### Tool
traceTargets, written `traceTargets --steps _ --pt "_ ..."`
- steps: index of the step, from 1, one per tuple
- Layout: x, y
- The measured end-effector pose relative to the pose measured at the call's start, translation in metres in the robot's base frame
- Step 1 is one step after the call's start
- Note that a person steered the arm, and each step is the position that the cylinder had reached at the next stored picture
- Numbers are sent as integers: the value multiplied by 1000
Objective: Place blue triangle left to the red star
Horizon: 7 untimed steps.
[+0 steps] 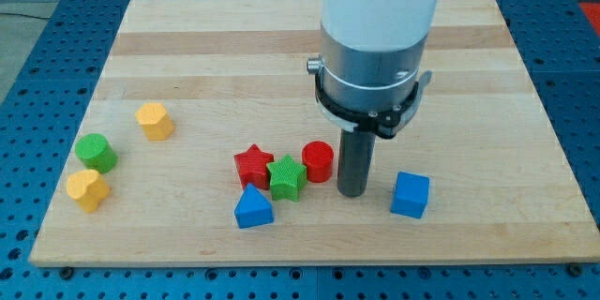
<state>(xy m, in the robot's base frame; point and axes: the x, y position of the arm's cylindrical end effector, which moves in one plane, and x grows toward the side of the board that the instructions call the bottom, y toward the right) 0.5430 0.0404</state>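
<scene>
The blue triangle (253, 208) lies near the view's bottom edge of the wooden board, just below the red star (252, 165) and touching or almost touching it. A green star (286, 178) sits right of the red star, against it. A red cylinder (318, 161) stands right of the green star. My tip (353, 192) rests on the board right of the red cylinder, well to the right of the blue triangle, between the cylinder and a blue cube (410, 194).
A yellow hexagon-like block (155, 121), a green cylinder (96, 152) and a yellow heart-like block (87, 190) lie at the view's left. The wooden board (469, 75) ends close below the blue triangle.
</scene>
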Motion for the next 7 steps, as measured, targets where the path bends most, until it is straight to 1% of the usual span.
traceTargets --steps 1,2,3,4,5,6,7 --pt "0 -24" --pt "0 -24" --pt "-2 -14" --pt "-19 38" --pt "-23 31" --pt "-19 -32" --pt "-45 -33"
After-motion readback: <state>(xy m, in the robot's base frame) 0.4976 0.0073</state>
